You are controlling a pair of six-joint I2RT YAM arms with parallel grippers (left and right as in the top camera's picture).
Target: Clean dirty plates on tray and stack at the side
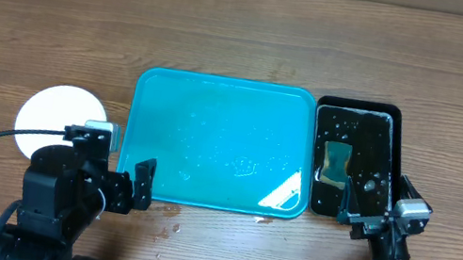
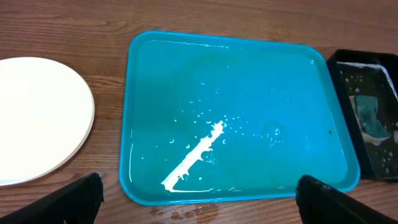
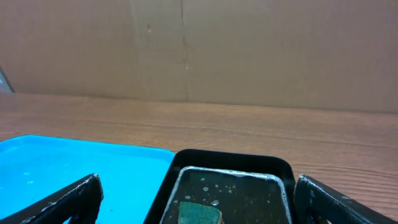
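Observation:
The teal-blue tray (image 1: 220, 142) lies mid-table, wet, with no plate on it; it also shows in the left wrist view (image 2: 236, 112) and in the right wrist view (image 3: 74, 162). A white plate (image 1: 57, 114) lies on the table left of the tray, partly under my left arm. It shows in the left wrist view (image 2: 37, 118). I cannot tell whether other plates lie beneath it. My left gripper (image 1: 131, 187) is open and empty at the tray's near left corner (image 2: 199, 202). My right gripper (image 1: 368, 214) is open and empty over the near end of the black tub (image 3: 196, 205).
A black tub (image 1: 350, 161) with soapy water and a green sponge (image 1: 336, 163) stands right of the tray. Water drops lie on the wood in front of the tray (image 1: 168, 232). Cardboard stands behind the table's far edge.

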